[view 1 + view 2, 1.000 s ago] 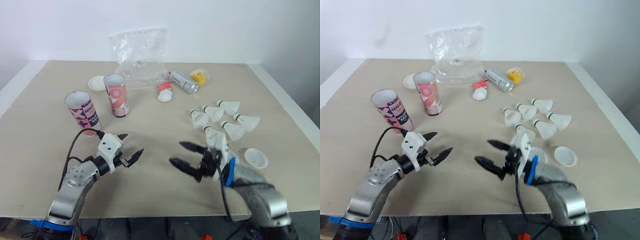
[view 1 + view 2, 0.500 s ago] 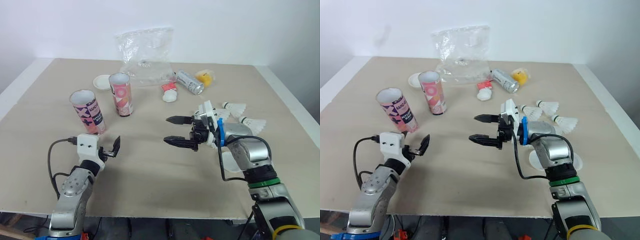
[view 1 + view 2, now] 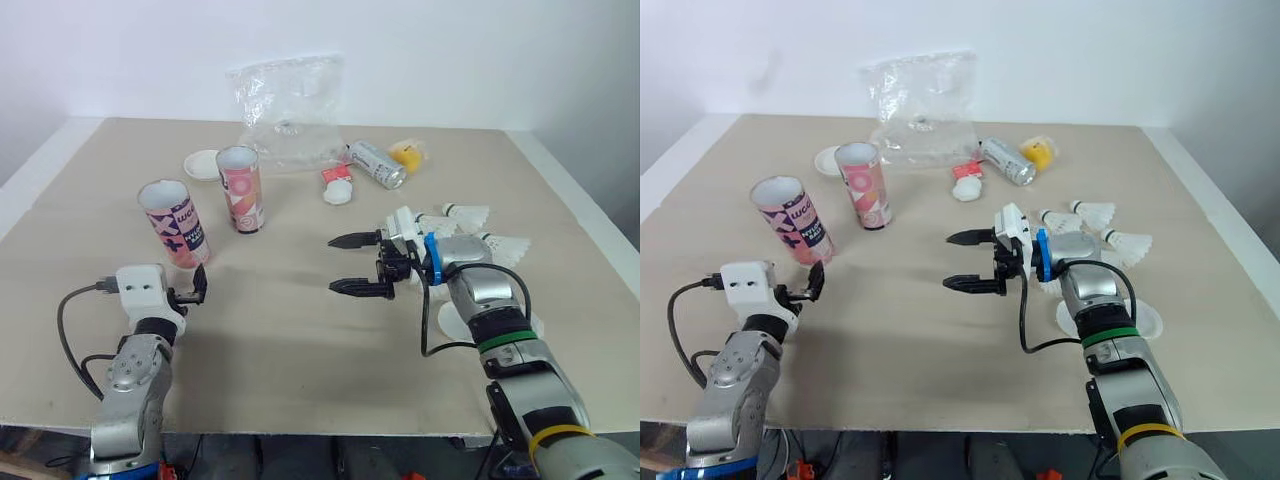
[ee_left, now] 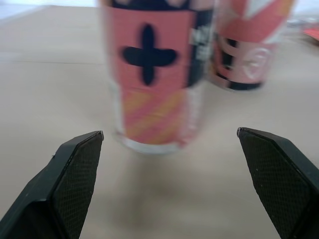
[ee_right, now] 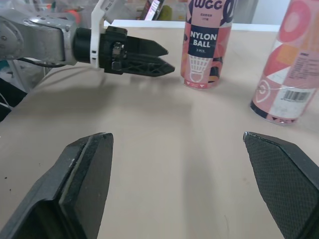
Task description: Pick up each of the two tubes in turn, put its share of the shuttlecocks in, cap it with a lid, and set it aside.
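Note:
Two open pink tubes stand upright at the table's left: a WCC-printed tube [image 3: 175, 222] and a paler tube [image 3: 240, 189] behind it. My left gripper [image 3: 197, 285] is open just in front of the WCC tube [image 4: 154, 74], its fingers wider than the tube and apart from it. My right gripper [image 3: 334, 264] is open over the middle of the table, pointing left, holding nothing. Several white shuttlecocks [image 3: 465, 213] lie behind my right arm. One white lid [image 3: 203, 163] lies behind the tubes; another lid [image 3: 1140, 322] sits partly hidden beside my right forearm.
A crumpled clear plastic bag [image 3: 290, 115] stands at the back. Next to it lie a silver can [image 3: 375, 163], a yellow object [image 3: 408, 153], a red-and-white packet [image 3: 335, 175] and a small white piece [image 3: 335, 193]. The table's front edge runs close below both arms.
My left gripper has drawn back to the left and turned toward the WCC tube. My right gripper shifted a little farther from the front edge and now points left. Both stayed open.

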